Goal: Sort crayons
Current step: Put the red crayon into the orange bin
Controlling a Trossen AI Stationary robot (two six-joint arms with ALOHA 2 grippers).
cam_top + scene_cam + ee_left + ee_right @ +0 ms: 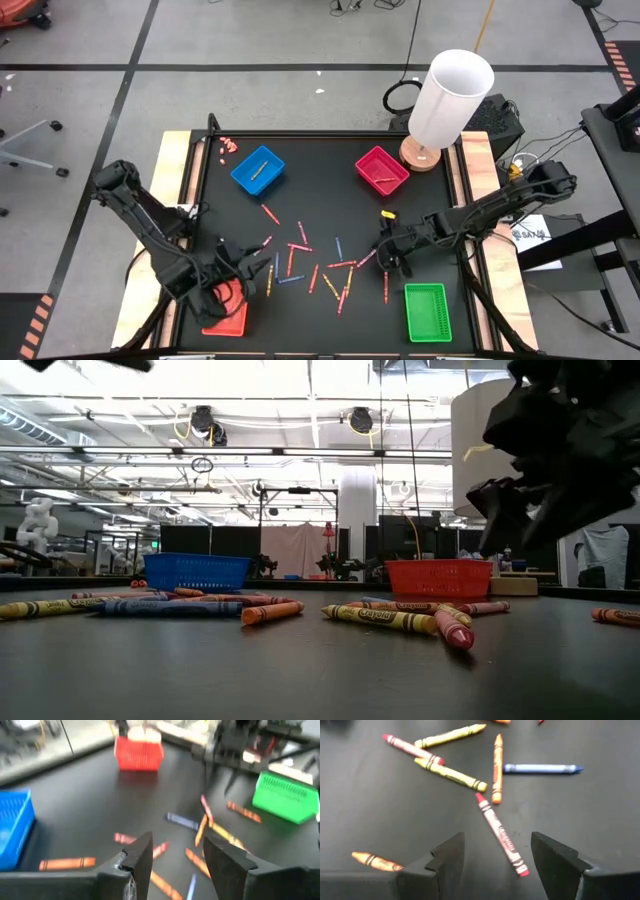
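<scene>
Sorting barely begun: most crayons (312, 262) lie loose mid-table. My right pincer (496, 851) hangs released above a red crayon (501, 834); left pincer (176, 856) released too.

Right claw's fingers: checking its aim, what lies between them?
In the right wrist view, a red crayon lies on the bare black table, running slantwise into the gap of the open right claw.

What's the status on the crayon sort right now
Both grippers open, empty: left near the red tray, right over a red crayon. Most crayons loose mid-table. Nothing blocking.
</scene>
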